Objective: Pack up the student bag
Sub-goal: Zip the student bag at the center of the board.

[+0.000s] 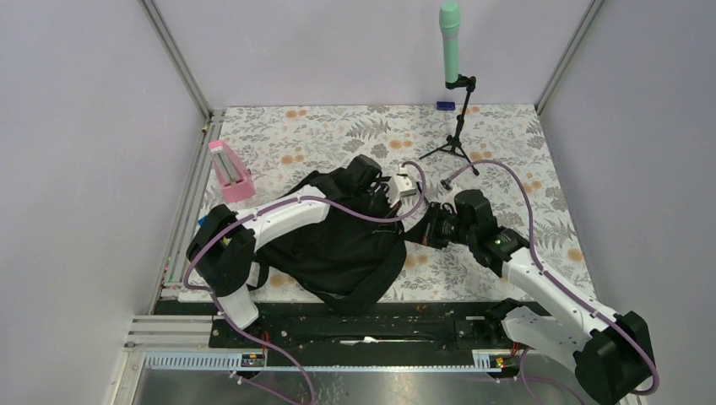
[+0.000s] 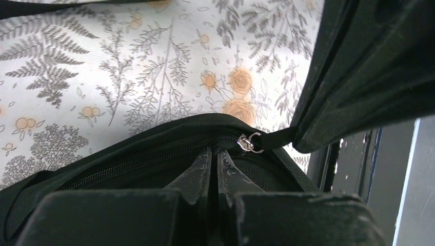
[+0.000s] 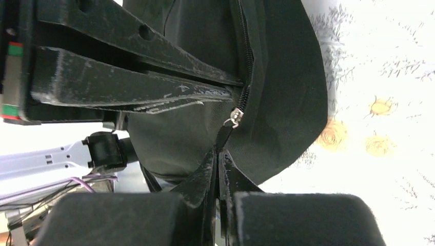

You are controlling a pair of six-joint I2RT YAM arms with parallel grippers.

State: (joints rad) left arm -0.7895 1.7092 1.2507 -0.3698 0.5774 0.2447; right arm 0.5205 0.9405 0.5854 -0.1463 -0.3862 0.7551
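Note:
The student bag [image 1: 338,249], a big black fabric backpack, lies on the flowered table between my two arms. My left gripper [image 2: 216,152] is shut on the bag's fabric edge right at the zip line, just left of the silver zip slider [image 2: 250,142]. A black pull tab [image 3: 223,134] hangs from the slider [image 3: 234,118], and my right gripper [image 3: 217,156] is shut on it. In the top view the left gripper [image 1: 404,202] and right gripper [image 1: 420,226] meet at the bag's right side. The bag's inside is hidden.
A pink stand-like object [image 1: 230,171] sits at the table's left edge. A green microphone [image 1: 451,42] on a black tripod [image 1: 456,139] stands at the back, with a small blue item [image 1: 445,105] behind it. Bag straps [image 1: 279,278] trail toward the near edge.

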